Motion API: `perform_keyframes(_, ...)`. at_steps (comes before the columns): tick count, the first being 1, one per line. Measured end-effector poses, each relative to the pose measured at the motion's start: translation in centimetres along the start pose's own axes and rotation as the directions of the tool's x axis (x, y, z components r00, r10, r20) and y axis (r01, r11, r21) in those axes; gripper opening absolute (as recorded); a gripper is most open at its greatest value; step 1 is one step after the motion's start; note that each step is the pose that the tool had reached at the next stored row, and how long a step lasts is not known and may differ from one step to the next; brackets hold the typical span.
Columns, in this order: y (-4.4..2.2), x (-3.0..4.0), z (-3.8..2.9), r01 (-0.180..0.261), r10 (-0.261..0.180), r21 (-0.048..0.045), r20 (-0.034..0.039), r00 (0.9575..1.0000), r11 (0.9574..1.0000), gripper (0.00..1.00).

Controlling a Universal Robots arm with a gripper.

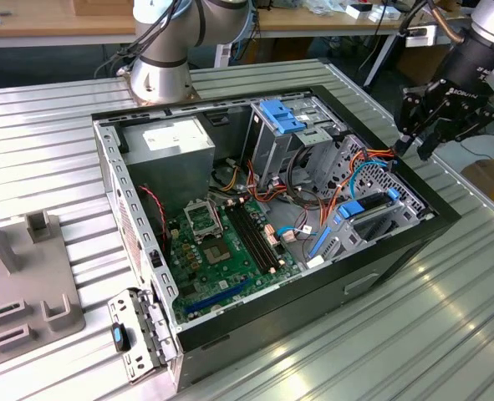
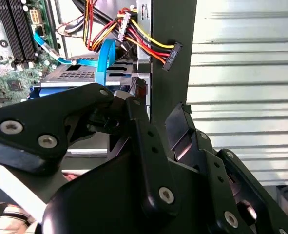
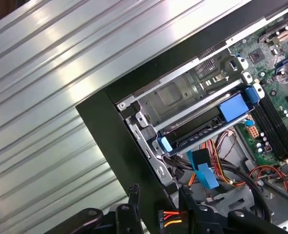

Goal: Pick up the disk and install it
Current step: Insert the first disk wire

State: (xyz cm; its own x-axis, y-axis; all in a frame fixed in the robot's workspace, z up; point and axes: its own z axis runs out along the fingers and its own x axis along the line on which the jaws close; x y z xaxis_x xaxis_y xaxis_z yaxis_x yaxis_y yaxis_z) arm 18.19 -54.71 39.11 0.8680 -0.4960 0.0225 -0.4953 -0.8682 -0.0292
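The disk [image 1: 370,210] lies in the metal drive cage at the open computer case's exterior-view right side, black with blue side rails. In the first wrist view the disk [image 3: 202,129] sits in the cage's lower slot, a blue tab at each end. My gripper [image 1: 414,150] hangs above and just outside the case's right rim, apart from the disk. Its fingers are open with nothing between them, and the gripper [image 3: 158,192] straddles the black case wall. In the second wrist view the gripper [image 2: 158,105] is above that same wall.
The computer case [image 1: 397,251] lies open on a ribbed metal table [image 1: 447,334]. Inside are a green motherboard [image 1: 221,251], a grey box with a white label [image 1: 175,142], a light-blue latch [image 1: 282,115] and orange-red cables [image 1: 347,188]. A grey fixture [image 1: 29,284] stands at the exterior view's left.
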Motion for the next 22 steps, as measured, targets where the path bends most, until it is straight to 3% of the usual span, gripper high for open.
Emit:
perform_keyframes(3, -0.05, 0.07, 0.31, 0.064, -0.064, 0.0033, 0.0021, 0.9979, 0.9979, 0.44)
perform_keyframes(4, -0.14, 0.23, 0.44, 0.07, -0.07, 0.0093, 0.0052, 0.9975, 0.9975, 0.44)
perform_keyframes(5, -0.21, 0.34, 0.46, 0.07, -0.071, 0.0214, 0.011, 0.9974, 0.9973, 0.44)
perform_keyframes(7, -0.24, 0.4, 0.45, 0.071, -0.071, 0.0316, 0.016, 0.9973, 0.997, 0.44)
perform_keyframes(15, -0.24, 0.41, 1.27, 0.071, -0.072, 0.0442, 0.0204, 0.9972, 0.9965, 0.44)
perform_keyframes(18, -0.68, 0.31, 1.48, 0.07, -0.072, 0.0471, 0.0218, 0.9972, 0.9964, 0.44)
perform_keyframes(22, -1.28, 0.14, 1.84, 0.07, -0.072, 0.058, 0.0271, 0.9971, 0.9959, 0.44)
